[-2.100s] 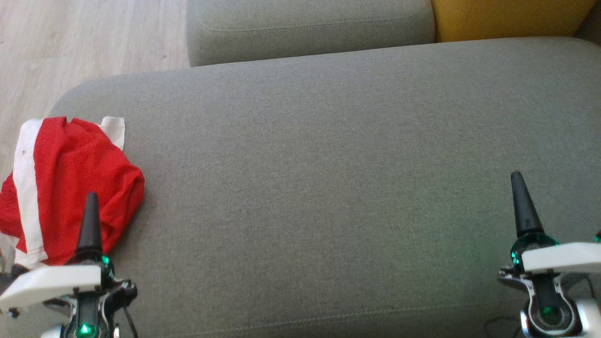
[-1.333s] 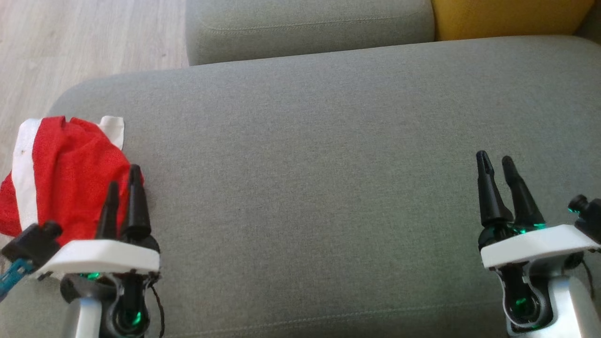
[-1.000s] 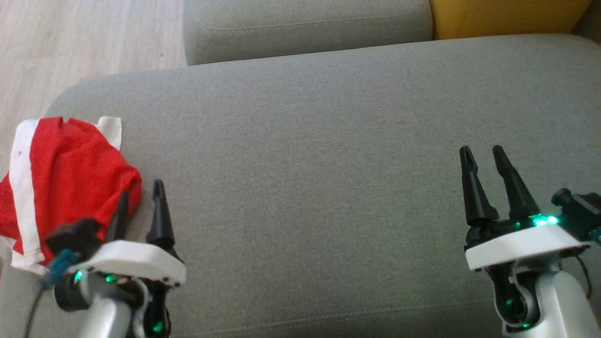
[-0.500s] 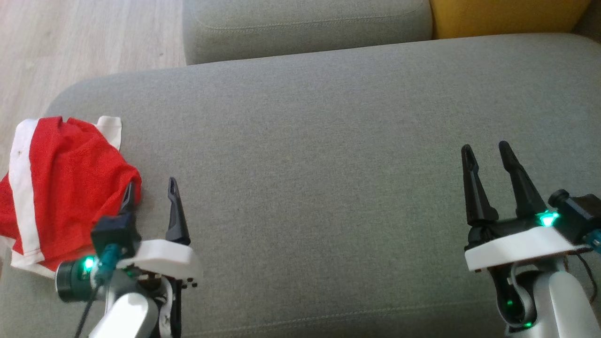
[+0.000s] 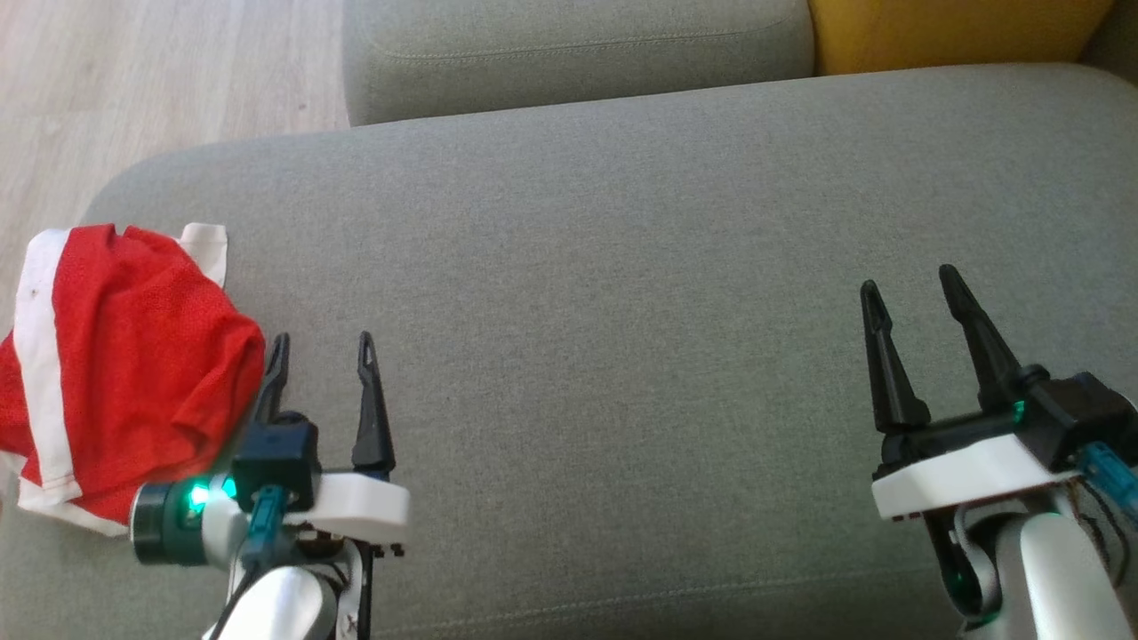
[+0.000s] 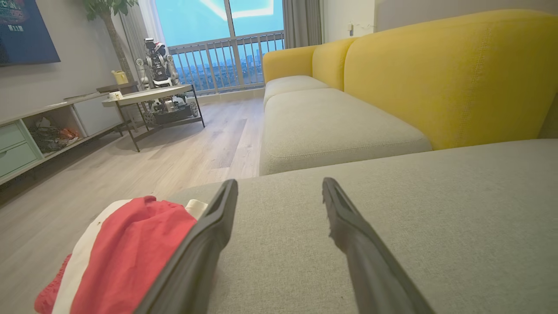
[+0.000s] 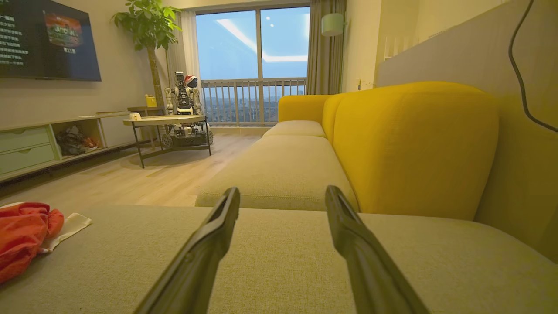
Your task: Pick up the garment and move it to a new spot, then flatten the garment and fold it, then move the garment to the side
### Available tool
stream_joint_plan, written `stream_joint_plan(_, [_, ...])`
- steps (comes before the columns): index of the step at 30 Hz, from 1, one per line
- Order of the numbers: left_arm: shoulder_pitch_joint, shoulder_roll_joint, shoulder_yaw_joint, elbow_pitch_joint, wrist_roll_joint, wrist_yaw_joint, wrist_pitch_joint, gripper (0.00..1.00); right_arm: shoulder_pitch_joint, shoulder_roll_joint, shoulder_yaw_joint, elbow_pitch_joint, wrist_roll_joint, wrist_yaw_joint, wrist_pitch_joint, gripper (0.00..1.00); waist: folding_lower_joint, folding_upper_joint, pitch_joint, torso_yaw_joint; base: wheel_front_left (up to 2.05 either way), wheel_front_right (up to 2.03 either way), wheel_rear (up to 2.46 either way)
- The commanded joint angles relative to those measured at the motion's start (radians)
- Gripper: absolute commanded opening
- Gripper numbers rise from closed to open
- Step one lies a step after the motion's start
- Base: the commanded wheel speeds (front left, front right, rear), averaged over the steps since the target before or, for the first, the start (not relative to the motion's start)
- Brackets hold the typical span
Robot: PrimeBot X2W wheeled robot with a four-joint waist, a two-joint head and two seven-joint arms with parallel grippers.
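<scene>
Grey couch cushion (image 5: 622,267) first: at its far left end lies the red and white garment (image 5: 124,356), bunched up in a heap right at the edge. Nothing in the job looks done yet. It has not been picked up, moved, made flat or folded. The left gripper (image 5: 323,340) is over the cushion just beside the heap. One finger is close to the red cloth, and I cannot tell if it touches. Its fingers are spread and hold nothing. The right gripper (image 5: 908,279) is way over at the cushion's right end, fingers spread too, holding nothing.
</scene>
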Motion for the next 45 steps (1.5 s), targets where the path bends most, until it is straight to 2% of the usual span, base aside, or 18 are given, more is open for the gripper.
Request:
stream_joint_plan(1, [-0.068,0.03,0.025,-0.042,0.02,0.011,-0.012,1.0,-0.056,-0.011,0.016,-0.042,-0.028,0.0,-0.013,1.0,0.0,0.0,0.0,-0.001,0.0,0.0,0.0])
stream_joint_plan(3, [-0.057,0.023,0.031,-0.043,0.004,0.009,-0.018,1.0,-0.054,-0.012,0.001,-0.036,-0.022,0.0,-0.019,1.0,0.0,0.0,0.0,-0.001,0.0,0.0,0.0])
stream_joint_plan(5, [-0.038,0.009,0.047,-0.03,-0.029,-0.014,-0.024,1.0,-0.05,-0.012,-0.02,-0.019,0.002,0.0,-0.025,1.0,0.0,0.0,-0.001,-0.001,0.0,0.0,0.0])
stream_joint_plan(11, [0.029,-0.064,0.153,0.008,-0.079,-0.166,-0.045,1.0,-0.044,-0.012,-0.044,0.072,0.062,0.0,-0.045,1.0,0.0,0.0,-0.005,-0.005,0.0,0.0,0.0])
stream_joint_plan(15, [0.057,-0.1,0.217,0.045,-0.03,-0.248,-0.057,1.0,-0.052,-0.012,-0.042,0.092,0.022,0.0,-0.057,1.0,0.0,0.0,-0.007,-0.007,0.0,0.0,0.0])
stream_joint_plan(19, [0.073,-0.137,0.264,0.068,0.046,-0.302,-0.069,1.0,-0.06,-0.013,-0.036,0.097,-0.031,0.0,-0.069,1.0,0.0,0.0,-0.008,-0.009,0.0,0.0,0.0])
stream_joint_plan(24, [0.084,-0.178,0.308,0.081,0.151,-0.348,-0.084,1.0,-0.066,-0.013,-0.033,0.093,-0.1,0.0,-0.084,1.0,0.0,0.0,-0.01,-0.002,0.0,0.0,0.0])
stream_joint_plan(31, [0.093,-0.223,0.368,0.101,0.2,-0.4,-0.084,1.0,-0.059,-0.013,-0.025,0.087,-0.096,0.0,-0.084,1.0,0.0,0.0,-0.014,0.038,0.0,0.0,0.0])
stream_joint_plan(39, [0.108,-0.256,0.429,0.118,0.244,-0.446,-0.084,1.0,-0.042,-0.013,0.009,0.078,-0.089,0.0,-0.084,1.0,0.0,0.0,-0.02,0.15,0.0,0.0,0.0])
stream_joint_plan(45, [0.122,-0.267,0.461,0.118,0.27,-0.463,-0.084,1.0,-0.028,-0.013,0.038,0.082,-0.076,0.0,-0.084,1.0,0.0,0.0,-0.023,0.248,0.0,0.0,0.0])
